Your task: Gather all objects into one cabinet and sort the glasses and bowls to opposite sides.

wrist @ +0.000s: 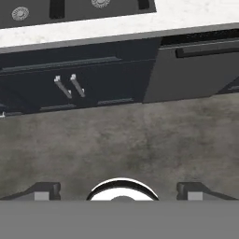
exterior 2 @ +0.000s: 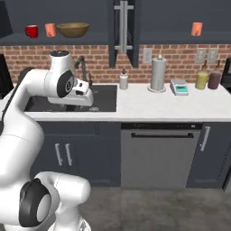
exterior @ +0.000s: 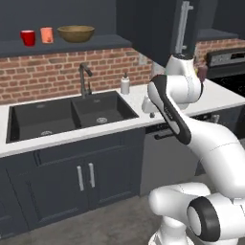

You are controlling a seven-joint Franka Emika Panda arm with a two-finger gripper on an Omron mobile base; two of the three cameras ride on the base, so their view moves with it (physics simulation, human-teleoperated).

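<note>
The tool (wrist: 119,192) shows in the hand view as two small dark fingertips (wrist: 44,191) standing far apart, jaws wide with nothing between them, aimed down at a mottled grey-brown stone-look floor (wrist: 121,140). Beyond the floor stand matte charcoal base cabinet doors (wrist: 74,88) with two short silver bar handles, and beside them a flat grey dishwasher front (wrist: 196,70) with a dark bar handle.

Above these runs a smooth white countertop (exterior 2: 171,106), its top speckled faintly. Sunk into it is a black double-basin sink (exterior: 72,115) with round metal drains, and behind that a slim dark curved faucet (exterior: 84,79). Near the faucet stands a small white soap bottle (exterior 2: 123,80). Further along the countertop are an upright cylindrical paper towel roll (exterior 2: 158,74), a small teal kitchen scale (exterior 2: 179,86), a yellow canister (exterior 2: 202,80) and a maroon canister (exterior 2: 214,79). Red brick backs the wall.

Highest and farthest, on the dark shelf of the open wall cabinet (exterior: 62,45), sit a glossy red cup (exterior: 27,38), a salmon-orange cup (exterior: 47,35) just beside it, and the wide, shallow brown bowl (exterior: 76,33) with a golden inside next in the row. The tall charcoal cabinet door (exterior 2: 122,31) hangs open, edge-on, with a long grey bar handle. A second salmon-orange cup (exterior 2: 196,29) stands alone on the shelf of the neighbouring cabinet, well apart from the others.
</note>
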